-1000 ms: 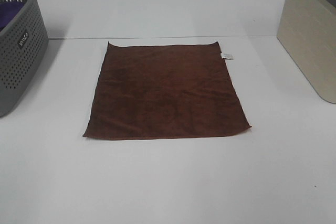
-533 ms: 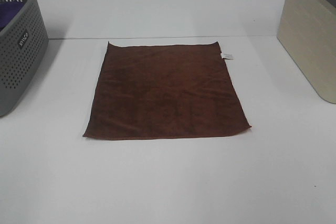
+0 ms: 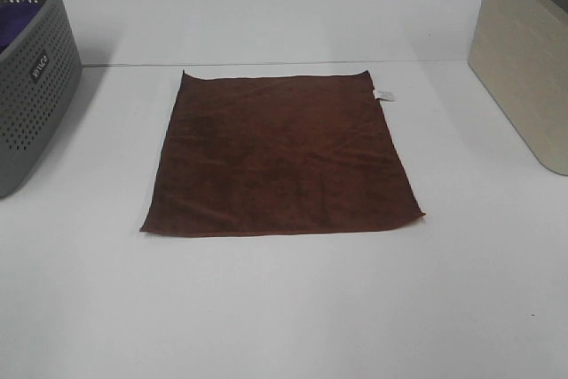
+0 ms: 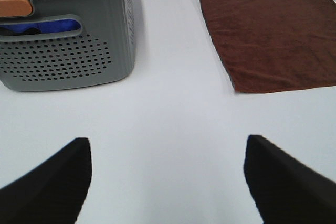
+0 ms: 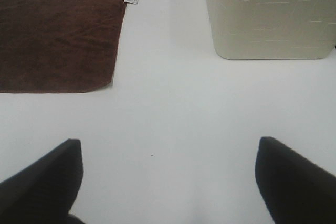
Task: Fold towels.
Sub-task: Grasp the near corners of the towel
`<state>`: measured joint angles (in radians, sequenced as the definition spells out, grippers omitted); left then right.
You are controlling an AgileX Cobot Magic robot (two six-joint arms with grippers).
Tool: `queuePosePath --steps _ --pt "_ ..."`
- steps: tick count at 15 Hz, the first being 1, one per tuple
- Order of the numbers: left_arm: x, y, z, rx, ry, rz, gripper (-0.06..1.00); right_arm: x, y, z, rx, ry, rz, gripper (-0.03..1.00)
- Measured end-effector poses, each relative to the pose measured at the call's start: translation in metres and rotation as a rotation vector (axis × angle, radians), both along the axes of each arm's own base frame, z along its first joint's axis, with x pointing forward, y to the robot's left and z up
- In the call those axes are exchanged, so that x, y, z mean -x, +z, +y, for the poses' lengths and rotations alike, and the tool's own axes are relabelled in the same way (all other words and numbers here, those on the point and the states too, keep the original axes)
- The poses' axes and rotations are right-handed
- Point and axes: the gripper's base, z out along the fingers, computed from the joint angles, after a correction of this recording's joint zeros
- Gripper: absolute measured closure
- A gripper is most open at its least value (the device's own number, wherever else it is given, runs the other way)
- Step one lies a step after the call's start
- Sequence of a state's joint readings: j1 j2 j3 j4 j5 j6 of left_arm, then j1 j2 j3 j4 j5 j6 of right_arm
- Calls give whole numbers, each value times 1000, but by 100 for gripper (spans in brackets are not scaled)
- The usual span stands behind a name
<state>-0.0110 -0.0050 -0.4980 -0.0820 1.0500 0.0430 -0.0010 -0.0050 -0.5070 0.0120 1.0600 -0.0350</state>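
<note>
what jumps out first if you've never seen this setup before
The dark reddish-brown towel lies flat in the middle of the white table, a white tag at its far right corner. A grey basket holding purple cloth stands at the left edge, a beige bin at the right. The left gripper and right gripper hang open, short of the towel.

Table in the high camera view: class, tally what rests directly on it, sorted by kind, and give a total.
Towels: 1, the reddish-brown towel, spread flat.
Containers: 2, the grey basket and the beige bin.
Total: 3.
</note>
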Motion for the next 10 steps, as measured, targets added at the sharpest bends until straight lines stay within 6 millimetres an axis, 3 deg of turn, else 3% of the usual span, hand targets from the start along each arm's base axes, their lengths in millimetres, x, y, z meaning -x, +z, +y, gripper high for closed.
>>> queuePosePath --steps 10 --pt "0 0 0 0 0 0 20 0 0 0 0 0 0 11"
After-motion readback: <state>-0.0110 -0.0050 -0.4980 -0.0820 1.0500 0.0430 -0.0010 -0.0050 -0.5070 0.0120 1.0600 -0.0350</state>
